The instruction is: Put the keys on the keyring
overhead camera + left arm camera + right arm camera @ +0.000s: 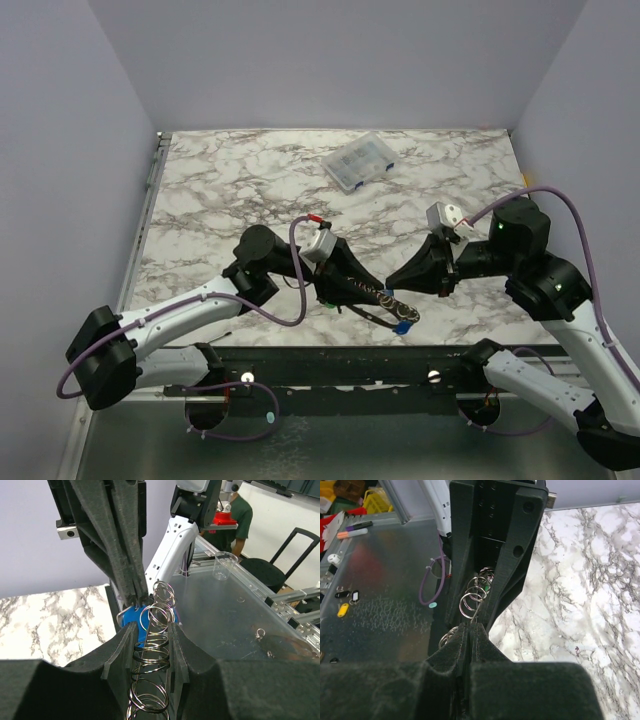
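My left gripper [378,290] and right gripper [397,283] meet tip to tip over the table's near edge. In the left wrist view the left gripper [152,640] is shut on the keyring's chain of silvery rings [159,611]. A blue key head [131,622] shows just behind the chain, at the tips of the right fingers [131,575]. In the right wrist view the right gripper [471,627] is shut on a thin wire of the keyring, with the chain rings [471,599] just beyond. Blue keys [403,325] hang below the grippers, beside the thin loop [365,313]. A green speck [485,586] shows among the rings.
A clear plastic compartment box [360,162] lies at the back of the marble table [230,190]. Purple cables loop round both arms. The table's near edge and a metal rail [330,365] run just below the grippers.
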You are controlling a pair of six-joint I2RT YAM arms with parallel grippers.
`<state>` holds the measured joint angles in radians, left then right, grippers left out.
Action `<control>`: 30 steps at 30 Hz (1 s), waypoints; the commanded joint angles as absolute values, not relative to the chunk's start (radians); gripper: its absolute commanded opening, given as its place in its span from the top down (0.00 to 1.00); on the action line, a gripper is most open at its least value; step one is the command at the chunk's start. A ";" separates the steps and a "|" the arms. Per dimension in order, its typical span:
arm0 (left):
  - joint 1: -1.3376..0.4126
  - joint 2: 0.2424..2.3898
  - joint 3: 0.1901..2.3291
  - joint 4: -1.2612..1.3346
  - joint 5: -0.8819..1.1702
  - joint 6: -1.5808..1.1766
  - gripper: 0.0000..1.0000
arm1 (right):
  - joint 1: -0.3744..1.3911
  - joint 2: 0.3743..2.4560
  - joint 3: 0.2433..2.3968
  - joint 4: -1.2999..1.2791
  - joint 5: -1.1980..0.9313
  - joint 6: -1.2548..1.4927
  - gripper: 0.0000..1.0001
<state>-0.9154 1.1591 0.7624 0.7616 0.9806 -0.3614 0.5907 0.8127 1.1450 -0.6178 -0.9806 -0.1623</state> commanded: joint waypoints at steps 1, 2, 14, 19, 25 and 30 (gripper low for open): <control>-0.908 1.181 0.806 0.793 1.004 -0.408 1.00 | 0.601 0.809 1.149 -0.639 -1.010 -0.165 0.99; -0.909 1.186 0.808 0.793 1.004 -0.417 1.00 | 0.602 0.809 1.149 -0.639 -1.011 -0.166 0.99; -0.900 1.201 0.824 0.793 1.015 -0.449 1.00 | 0.623 0.790 1.133 -0.664 -0.966 -0.181 0.99; -0.897 1.206 0.827 0.794 1.020 -0.457 1.00 | 0.624 0.780 1.134 -0.667 -0.957 -0.188 0.99; -0.894 1.212 0.834 0.793 1.022 -0.471 1.00 | 0.625 0.779 1.133 -0.667 -0.959 -0.189 0.99; -0.893 1.221 0.839 0.793 1.022 -0.485 1.00 | 0.626 0.787 1.134 -0.663 -0.964 -0.189 0.99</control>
